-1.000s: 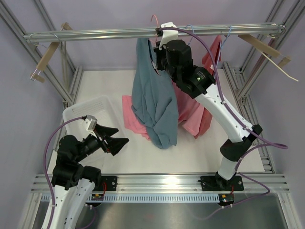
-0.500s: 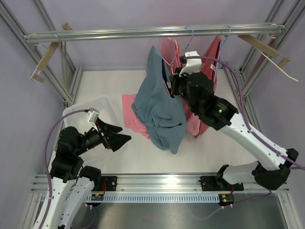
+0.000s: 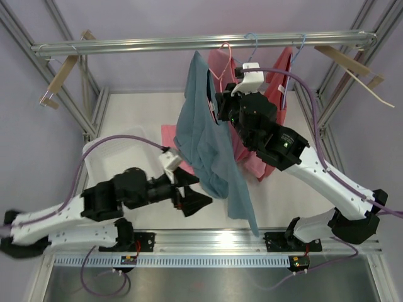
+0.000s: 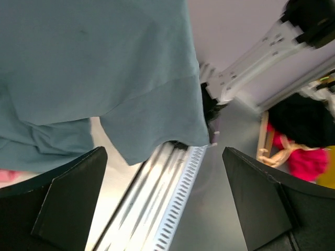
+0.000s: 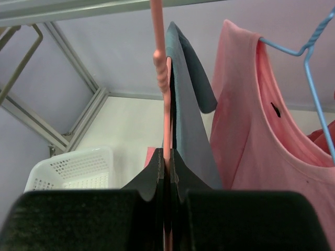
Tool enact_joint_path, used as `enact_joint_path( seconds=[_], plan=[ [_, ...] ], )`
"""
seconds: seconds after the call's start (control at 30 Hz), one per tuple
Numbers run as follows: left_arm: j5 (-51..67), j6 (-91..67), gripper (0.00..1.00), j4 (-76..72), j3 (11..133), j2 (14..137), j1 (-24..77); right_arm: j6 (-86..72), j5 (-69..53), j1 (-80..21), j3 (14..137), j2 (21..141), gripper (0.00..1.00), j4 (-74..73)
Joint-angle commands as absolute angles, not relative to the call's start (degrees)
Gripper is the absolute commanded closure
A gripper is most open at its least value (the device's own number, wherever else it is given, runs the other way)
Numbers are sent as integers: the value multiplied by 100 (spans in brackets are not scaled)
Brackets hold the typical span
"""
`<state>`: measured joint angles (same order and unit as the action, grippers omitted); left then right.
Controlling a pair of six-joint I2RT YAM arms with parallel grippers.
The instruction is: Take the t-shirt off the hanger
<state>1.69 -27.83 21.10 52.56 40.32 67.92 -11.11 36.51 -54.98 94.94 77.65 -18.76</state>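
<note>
A blue-grey t-shirt (image 3: 201, 138) hangs on a pink wire hanger (image 3: 223, 53), held in the air below the rail (image 3: 126, 45). My right gripper (image 3: 217, 110) is shut on the hanger's stem; in the right wrist view the pink wire (image 5: 167, 104) runs up from between the closed jaws of the gripper (image 5: 167, 159), with the t-shirt (image 5: 188, 130) draped just behind it. My left gripper (image 3: 192, 198) stands open beside the shirt's lower hem. In the left wrist view the shirt (image 4: 94, 68) fills the upper left, above the open gripper (image 4: 162, 204), and nothing lies between the fingers.
A white basket (image 3: 104, 154) sits at the table's left. A pink cloth (image 3: 169, 137) lies on the table behind the shirt. Pink shirts (image 3: 277, 82) hang on blue hangers at the right (image 5: 251, 130). Wooden hangers (image 3: 63, 72) (image 3: 349, 63) hang at both rail ends.
My left arm has swung right, from beside the basket to the t-shirt's lower hem. The right arm has shifted toward the front with the hanger, and the shirt now hangs down longer.
</note>
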Motion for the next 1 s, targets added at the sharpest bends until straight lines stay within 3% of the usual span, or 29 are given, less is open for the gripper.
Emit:
enact_joint_path(
  seconds=[0.0,0.07,0.3,0.5,0.6,0.63,0.67,0.77,0.8,0.9,0.97],
  plan=[
    [-3246,-2067,1,1811,5809,4858,8460,-1362,3876,-5528,10001,7717,100,-1564],
    [-4287,-1698,1,1610,6080,5445,8962,-1572,3702,-5537,10046,7638,100,-1634],
    [-4736,-1432,1,1116,6687,6651,9009,-2012,3305,-5642,9967,7305,100,-1854],
    [-5282,-1442,1,432,6531,6750,9009,-2127,3164,-5687,9686,7058,100,-1881],
    [-5362,-1108,7,-411,6267,6776,9009,-2144,2997,-5695,9642,7022,100,-1898],
    [-5274,-1003,10,-596,6180,6802,9009,-2145,2954,-5687,9642,7031,100,-1907],
    [-5221,-924,24,-841,6161,6811,9009,-2145,2901,-5687,9659,7040,100,-1933],
    [-4897,-870,51,-1010,6091,6785,9009,-2118,2857,-5695,9677,7084,100,-1986],
    [-4765,-888,70,-1037,6056,6750,9009,-2083,2865,-5695,9677,7093,100,-1960],
    [-4492,-1151,100,-1037,5802,6601,9026,-1961,2874,-5687,9712,7145,100,-1838],
    [-4185,-1362,100,-1011,5556,6487,9044,-1916,2900,-5687,9730,7189,100,-1662]
  ],
)
